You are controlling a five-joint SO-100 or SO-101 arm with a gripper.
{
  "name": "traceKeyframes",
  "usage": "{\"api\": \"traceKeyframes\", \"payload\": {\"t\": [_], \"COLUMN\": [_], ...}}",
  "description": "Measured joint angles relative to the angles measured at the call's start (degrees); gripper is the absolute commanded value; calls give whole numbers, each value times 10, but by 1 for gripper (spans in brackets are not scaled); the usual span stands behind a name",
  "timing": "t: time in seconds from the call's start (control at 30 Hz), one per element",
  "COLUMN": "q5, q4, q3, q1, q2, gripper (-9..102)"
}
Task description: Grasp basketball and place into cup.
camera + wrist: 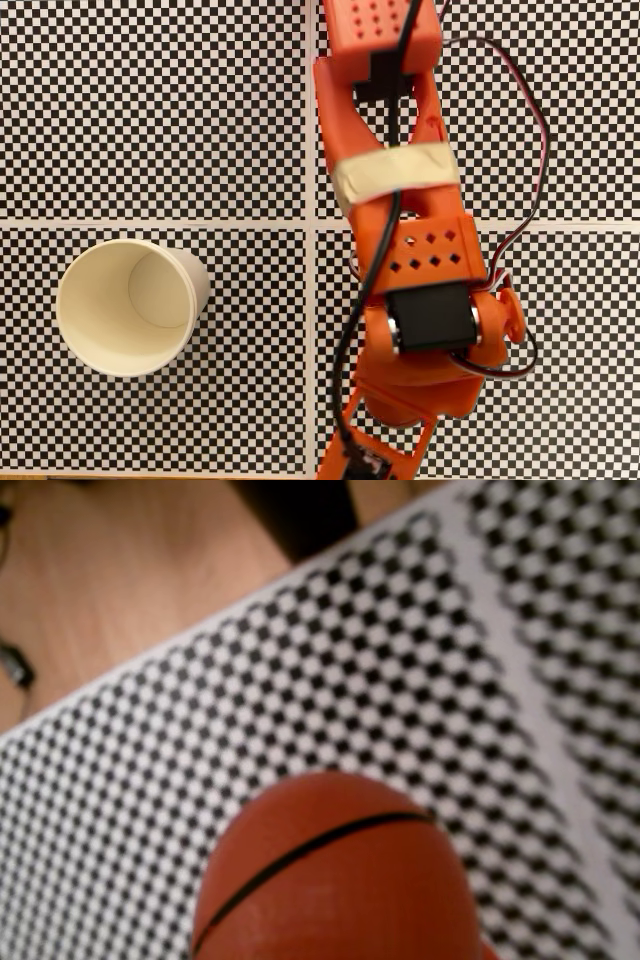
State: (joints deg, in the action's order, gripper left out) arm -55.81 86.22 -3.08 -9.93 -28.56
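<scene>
Fixed view: cup point(125, 307) stands upright on the checkered mat point(150, 110), left of the arm point(400, 230), well apart from it; its inside looks empty. Arm runs from top edge to bottom edge, beige tape band point(395, 172) around one link, black cable point(375, 270) along it.

Wrist view: basketball point(335, 875) sits large and close at the bottom edge, black seam across it, checkered mat behind; wooden counter point(120, 570) beyond the mat's edge. End effector state: cannot tell; its fingers are out of frame.
</scene>
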Motion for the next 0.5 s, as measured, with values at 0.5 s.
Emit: {"api": "traceKeyframes", "payload": {"t": [0.5], "q5": [-69], "q4": [124], "q3": [0], "q1": [88], "q2": [-193], "gripper": [0]}}
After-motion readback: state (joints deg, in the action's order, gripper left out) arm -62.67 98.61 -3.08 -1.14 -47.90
